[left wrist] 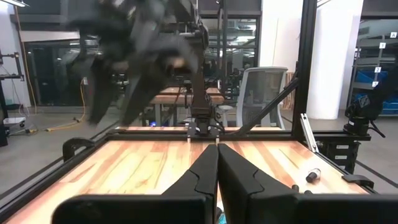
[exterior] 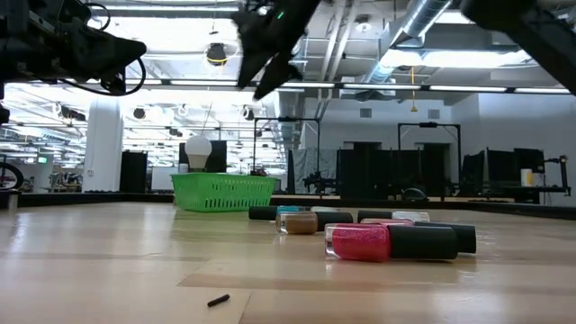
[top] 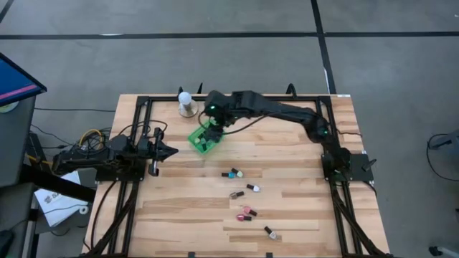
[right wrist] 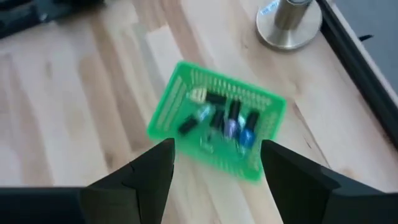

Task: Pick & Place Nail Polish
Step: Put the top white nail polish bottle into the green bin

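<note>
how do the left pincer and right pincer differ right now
The left pincer is shut, its fingers pressed together; the right pincer stands open and empty. The left one is raised at the table's left side, away from everything; the right one hangs above the green mesh basket, which already holds several nail polish bottles. Both are dark and two-fingered, and neither holds anything.

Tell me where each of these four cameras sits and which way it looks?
High view: overhead, straight down on the wooden table; both arms show.
Low view: table-top height, level past lying nail polish bottles; arms overhead.
Left wrist view: on the left arm, across the table; left gripper shut.
Right wrist view: on the right arm, down between the right gripper fingers, open.
Shared: high, low and right wrist views show the green mesh basket.
</note>
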